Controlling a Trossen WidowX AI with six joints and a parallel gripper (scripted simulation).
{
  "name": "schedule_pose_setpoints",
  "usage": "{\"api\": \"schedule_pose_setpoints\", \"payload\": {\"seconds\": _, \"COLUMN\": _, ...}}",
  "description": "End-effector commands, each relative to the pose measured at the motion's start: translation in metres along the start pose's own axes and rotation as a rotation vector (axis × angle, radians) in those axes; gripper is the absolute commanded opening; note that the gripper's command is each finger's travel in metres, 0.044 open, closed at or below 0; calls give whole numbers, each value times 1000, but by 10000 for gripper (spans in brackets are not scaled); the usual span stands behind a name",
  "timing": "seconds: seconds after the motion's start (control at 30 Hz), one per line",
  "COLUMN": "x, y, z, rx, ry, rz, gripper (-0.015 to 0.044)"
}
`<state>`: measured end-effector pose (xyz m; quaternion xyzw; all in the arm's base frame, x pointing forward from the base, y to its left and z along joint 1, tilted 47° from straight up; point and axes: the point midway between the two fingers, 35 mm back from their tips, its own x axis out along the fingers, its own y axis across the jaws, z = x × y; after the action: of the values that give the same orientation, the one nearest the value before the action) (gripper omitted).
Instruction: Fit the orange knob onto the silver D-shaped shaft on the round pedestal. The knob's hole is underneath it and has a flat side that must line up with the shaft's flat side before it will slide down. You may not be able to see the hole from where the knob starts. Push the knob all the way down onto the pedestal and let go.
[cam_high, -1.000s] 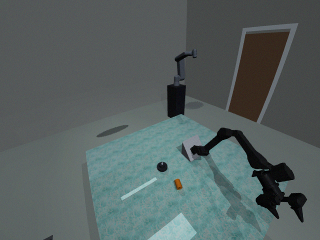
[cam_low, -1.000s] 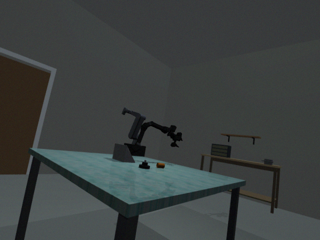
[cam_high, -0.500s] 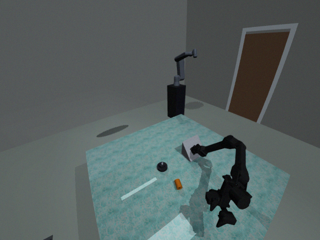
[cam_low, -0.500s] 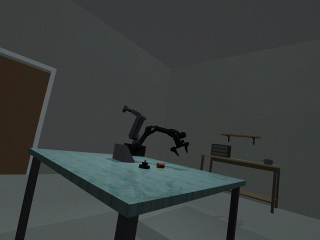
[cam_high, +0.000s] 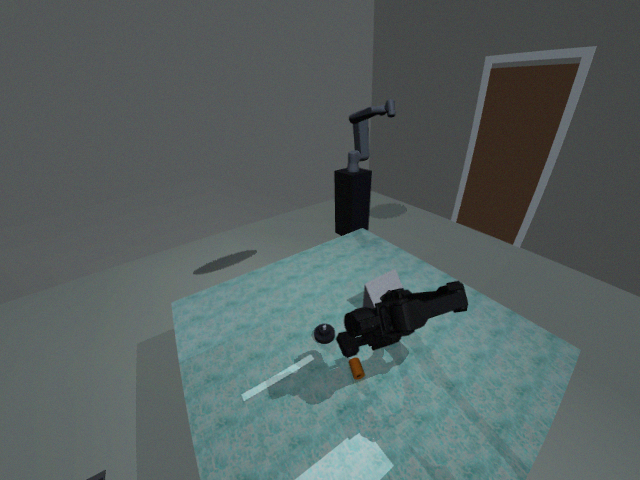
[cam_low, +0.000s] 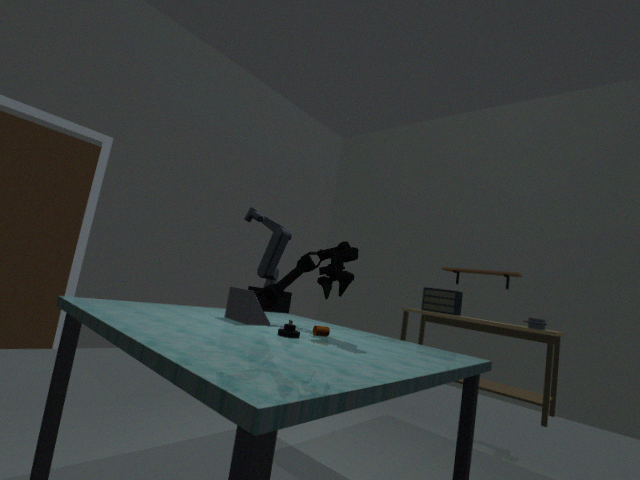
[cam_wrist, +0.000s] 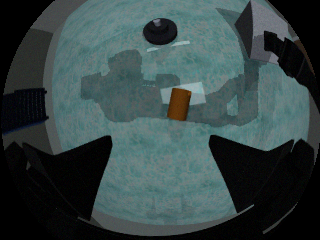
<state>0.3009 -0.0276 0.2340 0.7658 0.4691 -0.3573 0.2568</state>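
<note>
Across the middle of the room stands the big one, a table with a mottled teal top and dark legs, and out over it reaches the black arm! Behind that table, a grey arm stands bent on a dark block, and over by the wall there's a wooden bench with a slatted box on top. Back on the teal, a pale grey wedge sits with its sloping side in plain sight. And here's the gripper, pointing down above the table, fingers spread wide, nothing between them! Down below, the round pedestal shows off black and low, its little silver shaft standing up bare from the centre. And the smaller star, the orange knob, lies on its side on the tabletop, near the pedestal but apart from it, off the shaft and clear of the fingertips!
</note>
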Motion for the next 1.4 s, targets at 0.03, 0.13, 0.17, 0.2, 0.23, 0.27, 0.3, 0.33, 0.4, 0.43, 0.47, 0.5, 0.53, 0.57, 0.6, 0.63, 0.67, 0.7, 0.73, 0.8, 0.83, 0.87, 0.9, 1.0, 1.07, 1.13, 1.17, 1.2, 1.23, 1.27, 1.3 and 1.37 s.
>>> {"api": "schedule_pose_setpoints", "payload": {"seconds": 0.03, "x": -9, "y": -8, "z": 29, "rx": 191, "ry": 36, "rz": -68, "gripper": 440}}
{"api": "schedule_pose_setpoints", "payload": {"seconds": 0.13, "x": -9, "y": -8, "z": 29, "rx": 191, "ry": 36, "rz": -68, "gripper": 440}}
{"api": "schedule_pose_setpoints", "payload": {"seconds": 0.17, "x": -9, "y": -8, "z": 29, "rx": 191, "ry": 36, "rz": -68, "gripper": 440}}
{"api": "schedule_pose_setpoints", "payload": {"seconds": 0.2, "x": -9, "y": -8, "z": 29, "rx": 191, "ry": 36, "rz": -68, "gripper": 440}}
{"api": "schedule_pose_setpoints", "payload": {"seconds": 0.23, "x": -5, "y": -8, "z": 29, "rx": 189, "ry": 40, "rz": -74, "gripper": 440}}
{"api": "schedule_pose_setpoints", "payload": {"seconds": 0.27, "x": 4, "y": -8, "z": 28, "rx": 185, "ry": 50, "rz": -90, "gripper": 440}}
{"api": "schedule_pose_setpoints", "payload": {"seconds": 0.3, "x": 20, "y": -7, "z": 27, "rx": 178, "ry": 67, "rz": -117, "gripper": 440}}
{"api": "schedule_pose_setpoints", "payload": {"seconds": 0.33, "x": 39, "y": -9, "z": 25, "rx": 170, "ry": 88, "rz": -152, "gripper": 440}}
{"api": "schedule_pose_setpoints", "payload": {"seconds": 0.4, "x": 75, "y": -16, "z": 22, "rx": 157, "ry": 123, "rz": -216, "gripper": 440}}
{"api": "schedule_pose_setpoints", "payload": {"seconds": 0.43, "x": 84, "y": -18, "z": 21, "rx": 155, "ry": 131, "rz": -234, "gripper": 440}}
{"api": "schedule_pose_setpoints", "payload": {"seconds": 0.47, "x": 87, "y": -19, "z": 21, "rx": 154, "ry": 134, "rz": -240, "gripper": 440}}
{"api": "schedule_pose_setpoints", "payload": {"seconds": 0.5, "x": 87, "y": -19, "z": 21, "rx": 154, "ry": 134, "rz": -240, "gripper": 440}}
{"api": "schedule_pose_setpoints", "payload": {"seconds": 0.53, "x": 87, "y": -19, "z": 21, "rx": 154, "ry": 134, "rz": -240, "gripper": 440}}
{"api": "schedule_pose_setpoints", "payload": {"seconds": 0.57, "x": 87, "y": -20, "z": 20, "rx": 154, "ry": 134, "rz": -240, "gripper": 440}}
{"api": "schedule_pose_setpoints", "payload": {"seconds": 0.6, "x": 86, "y": -21, "z": 19, "rx": 154, "ry": 134, "rz": -240, "gripper": 440}}
{"api": "schedule_pose_setpoints", "payload": {"seconds": 0.63, "x": 87, "y": -22, "z": 19, "rx": 154, "ry": 134, "rz": -240, "gripper": 440}}
{"api": "schedule_pose_setpoints", "payload": {"seconds": 0.67, "x": 90, "y": -22, "z": 19, "rx": 154, "ry": 134, "rz": -240, "gripper": 440}}
{"api": "schedule_pose_setpoints", "payload": {"seconds": 0.7, "x": 95, "y": -23, "z": 18, "rx": 154, "ry": 134, "rz": -240, "gripper": 440}}
{"api": "schedule_pose_setpoints", "payload": {"seconds": 0.73, "x": 102, "y": -25, "z": 17, "rx": 154, "ry": 135, "rz": -240, "gripper": 440}}
{"api": "schedule_pose_setpoints", "payload": {"seconds": 0.8, "x": 109, "y": -27, "z": 15, "rx": 154, "ry": 135, "rz": -240, "gripper": 440}}
{"api": "schedule_pose_setpoints", "payload": {"seconds": 0.83, "x": 110, "y": -27, "z": 15, "rx": 154, "ry": 135, "rz": -240, "gripper": 440}}
{"api": "schedule_pose_setpoints", "payload": {"seconds": 0.87, "x": 110, "y": -27, "z": 15, "rx": 154, "ry": 135, "rz": -240, "gripper": 440}}
{"api": "schedule_pose_setpoints", "payload": {"seconds": 0.9, "x": 110, "y": -28, "z": 15, "rx": 154, "ry": 135, "rz": -240, "gripper": 440}}
{"api": "schedule_pose_setpoints", "payload": {"seconds": 1.0, "x": 114, "y": -28, "z": 15, "rx": 154, "ry": 135, "rz": -240, "gripper": 440}}
{"api": "schedule_pose_setpoints", "payload": {"seconds": 1.07, "x": 117, "y": -29, "z": 14, "rx": 153, "ry": 135, "rz": -240, "gripper": 440}}
{"api": "schedule_pose_setpoints", "payload": {"seconds": 1.13, "x": 120, "y": -29, "z": 14, "rx": 153, "ry": 135, "rz": -240, "gripper": 440}}
{"api": "schedule_pose_setpoints", "payload": {"seconds": 1.17, "x": 122, "y": -30, "z": 14, "rx": 153, "ry": 135, "rz": -240, "gripper": 440}}
{"api": "schedule_pose_setpoints", "payload": {"seconds": 1.2, "x": 124, "y": -30, "z": 13, "rx": 153, "ry": 135, "rz": -239, "gripper": 440}}
{"api": "schedule_pose_setpoints", "payload": {"seconds": 1.23, "x": 125, "y": -30, "z": 13, "rx": 153, "ry": 135, "rz": -239, "gripper": 440}}
{"api": "schedule_pose_setpoints", "payload": {"seconds": 1.27, "x": 127, "y": -31, "z": 13, "rx": 153, "ry": 135, "rz": -239, "gripper": 440}}
{"api": "schedule_pose_setpoints", "payload": {"seconds": 1.3, "x": 128, "y": -31, "z": 13, "rx": 153, "ry": 135, "rz": -239, "gripper": 440}}
{"api": "schedule_pose_setpoints", "payload": {"seconds": 1.37, "x": 131, "y": -32, "z": 12, "rx": 153, "ry": 135, "rz": -239, "gripper": 440}}
